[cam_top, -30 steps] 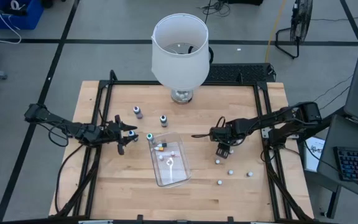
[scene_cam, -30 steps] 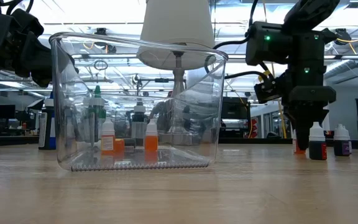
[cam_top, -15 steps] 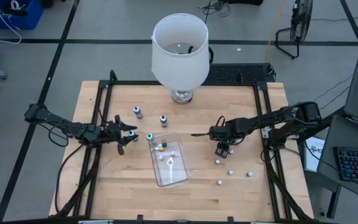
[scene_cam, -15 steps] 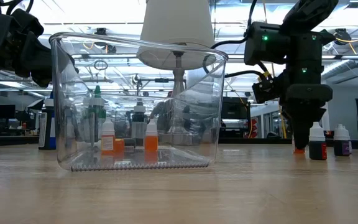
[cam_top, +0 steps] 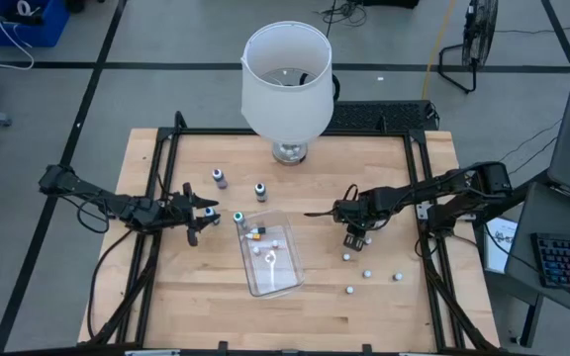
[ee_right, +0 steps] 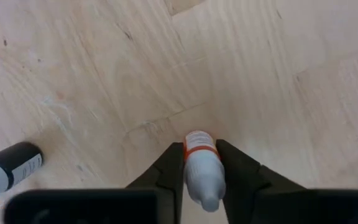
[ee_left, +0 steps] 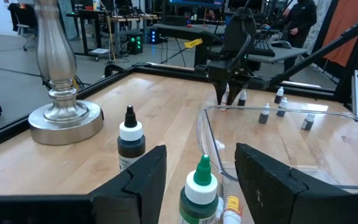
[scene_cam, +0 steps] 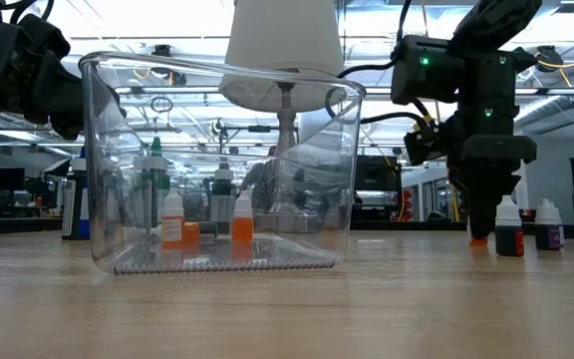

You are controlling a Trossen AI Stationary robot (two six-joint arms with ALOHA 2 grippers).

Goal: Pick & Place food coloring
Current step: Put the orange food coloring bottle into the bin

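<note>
High view: few bottles in tray (several still on desk). Right pincer clamps orange-banded bottle; left pincer part-open, nothing gripped, near green-cap bottle.

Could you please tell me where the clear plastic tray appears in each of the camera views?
High view: clear tray mid-table, below the lamp base.
Low view: left and centre, close up; lamp base behind it.
Left wrist view: close ahead, its rim showing; lamp base to one side.
Right wrist view: not in it.
Shared landmark: the lamp base.

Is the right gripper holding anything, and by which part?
Yes: the right gripper pinches an orange-banded dropper bottle by its whitish body, fingers on both sides.
</note>
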